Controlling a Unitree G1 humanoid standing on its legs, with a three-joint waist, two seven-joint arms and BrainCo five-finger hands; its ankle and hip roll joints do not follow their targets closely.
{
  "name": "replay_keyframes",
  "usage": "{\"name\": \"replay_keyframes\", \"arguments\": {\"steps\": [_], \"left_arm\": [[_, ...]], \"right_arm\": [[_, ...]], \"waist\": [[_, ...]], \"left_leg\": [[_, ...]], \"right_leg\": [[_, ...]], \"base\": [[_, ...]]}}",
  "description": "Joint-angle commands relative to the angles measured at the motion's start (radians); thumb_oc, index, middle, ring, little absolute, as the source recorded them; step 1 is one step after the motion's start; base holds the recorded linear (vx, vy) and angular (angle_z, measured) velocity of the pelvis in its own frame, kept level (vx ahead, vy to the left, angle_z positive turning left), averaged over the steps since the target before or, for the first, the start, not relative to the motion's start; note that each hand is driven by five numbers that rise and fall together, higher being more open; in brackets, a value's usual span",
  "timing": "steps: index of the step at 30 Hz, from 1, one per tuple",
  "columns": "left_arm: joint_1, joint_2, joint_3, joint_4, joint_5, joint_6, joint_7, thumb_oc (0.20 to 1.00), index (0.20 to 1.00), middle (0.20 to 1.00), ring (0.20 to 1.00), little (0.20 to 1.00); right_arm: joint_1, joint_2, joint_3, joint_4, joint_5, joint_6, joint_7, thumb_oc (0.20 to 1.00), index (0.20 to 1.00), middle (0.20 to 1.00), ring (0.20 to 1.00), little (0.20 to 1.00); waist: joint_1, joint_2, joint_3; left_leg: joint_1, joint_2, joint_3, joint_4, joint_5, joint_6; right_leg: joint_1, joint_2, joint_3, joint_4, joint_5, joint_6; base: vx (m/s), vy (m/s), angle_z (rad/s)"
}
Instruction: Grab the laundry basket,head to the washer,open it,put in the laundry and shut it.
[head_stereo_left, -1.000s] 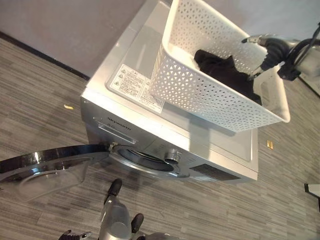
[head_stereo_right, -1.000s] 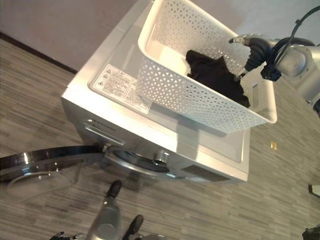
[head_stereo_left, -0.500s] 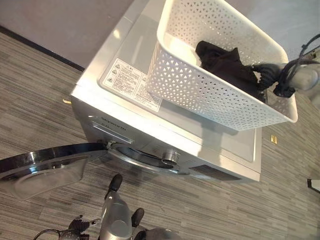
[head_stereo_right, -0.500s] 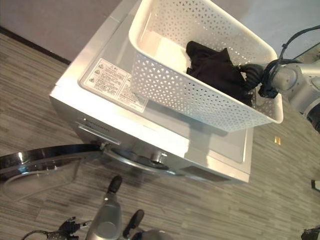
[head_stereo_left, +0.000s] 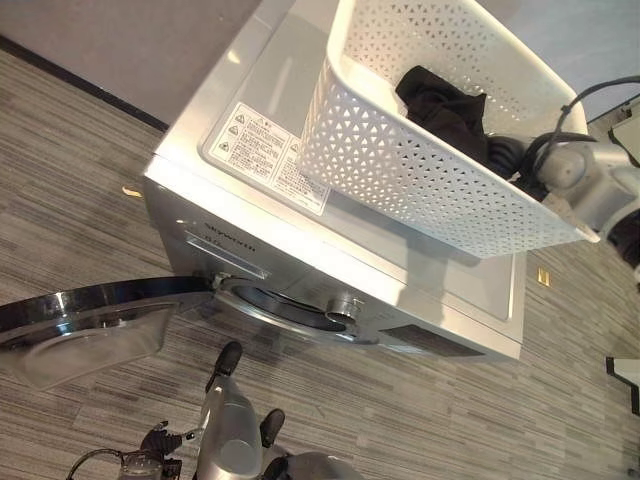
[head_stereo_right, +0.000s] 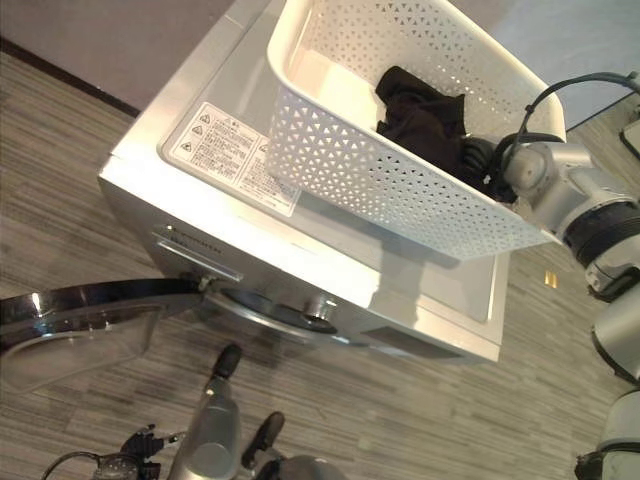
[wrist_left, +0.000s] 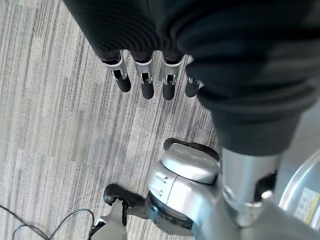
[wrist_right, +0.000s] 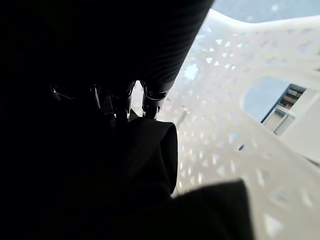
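A white perforated laundry basket (head_stereo_left: 420, 170) stands on top of the silver washer (head_stereo_left: 270, 110). Black clothing (head_stereo_right: 420, 115) lies bunched inside it, toward its far right end. My right hand (head_stereo_right: 478, 158) reaches over the right rim into the basket and rests against the black clothing (wrist_right: 150, 150), with dark cloth all around it. The washer's round door (head_stereo_left: 90, 315) is swung wide open to the left, and the dark drum opening (head_stereo_left: 285, 305) shows below the control panel. My left hand (wrist_left: 145, 80) hangs low in front of the washer, over the floor, fingers straight, holding nothing.
Grey wood-pattern floor surrounds the washer. A wall with a dark skirting strip (head_stereo_left: 80, 75) runs behind it on the left. The open door juts out over the floor at lower left. Small yellow marks (head_stereo_left: 541, 276) lie on the floor.
My right hand has dropped from the basket's right rim down into the basket onto the black clothing. The view has shifted slightly. My left hand has stayed low.
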Motion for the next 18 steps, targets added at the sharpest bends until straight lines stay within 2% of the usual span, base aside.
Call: {"name": "replay_keyframes", "arguments": {"steps": [1, 4, 11, 15, 18], "left_arm": [[-0.023, 0.041, -0.024, -0.014, -0.021, -0.011, 0.018, 1.000, 1.000, 1.000, 1.000, 1.000], [-0.025, 0.050, -0.021, -0.017, -0.028, -0.013, 0.020, 1.000, 1.000, 1.000, 1.000, 1.000], [-0.040, 0.050, -0.006, -0.012, -0.043, -0.013, 0.056, 1.000, 1.000, 1.000, 1.000, 1.000], [-0.034, 0.049, -0.003, -0.012, -0.031, -0.015, 0.071, 1.000, 1.000, 1.000, 1.000, 1.000], [-0.027, 0.040, 0.002, -0.012, -0.015, -0.016, 0.076, 1.000, 1.000, 1.000, 1.000, 1.000]], "right_arm": [[-0.007, 0.078, 0.071, -0.052, -0.014, -0.021, 0.034, 0.200, 0.200, 0.200, 0.200, 0.200], [-0.023, 0.101, 0.069, -0.054, 0.000, -0.020, 0.031, 0.200, 0.200, 0.200, 0.200, 0.200], [-0.056, 0.144, 0.019, -0.023, -0.083, -0.029, -0.072, 0.200, 0.200, 0.200, 0.200, 0.200], [-0.065, 0.111, -0.034, -0.020, -0.099, -0.045, -0.137, 0.200, 0.200, 0.200, 0.200, 0.200], [-0.065, 0.052, -0.128, -0.066, -0.063, -0.054, -0.197, 0.200, 0.200, 0.200, 0.200, 0.200]], "waist": [[0.056, -0.037, 0.049], [0.056, -0.039, 0.051], [0.040, -0.028, 0.047], [0.031, -0.006, 0.033], [0.019, 0.021, 0.011]], "left_leg": [[-0.020, 0.060, -0.059, -0.081, 0.012, -0.021], [-0.021, 0.060, -0.064, -0.081, 0.013, -0.020], [-0.013, 0.061, -0.066, -0.082, 0.014, -0.021], [-0.007, 0.060, -0.068, -0.079, 0.014, -0.020], [0.002, 0.055, -0.065, -0.078, 0.012, -0.018]], "right_leg": [[-0.037, -0.143, 0.003, 0.016, 0.247, 0.050], [-0.038, -0.137, 0.004, 0.018, 0.240, 0.046], [-0.037, -0.129, 0.017, 0.023, 0.214, 0.038], [-0.033, -0.128, 0.015, 0.028, 0.194, 0.035], [-0.024, -0.133, 0.007, 0.030, 0.174, 0.034]], "base": [[0.00, 0.000, 0.00], [0.00, 0.000, 0.00], [0.00, 0.000, 0.00], [0.00, 0.000, 0.00], [0.00, 0.000, 0.00]]}}
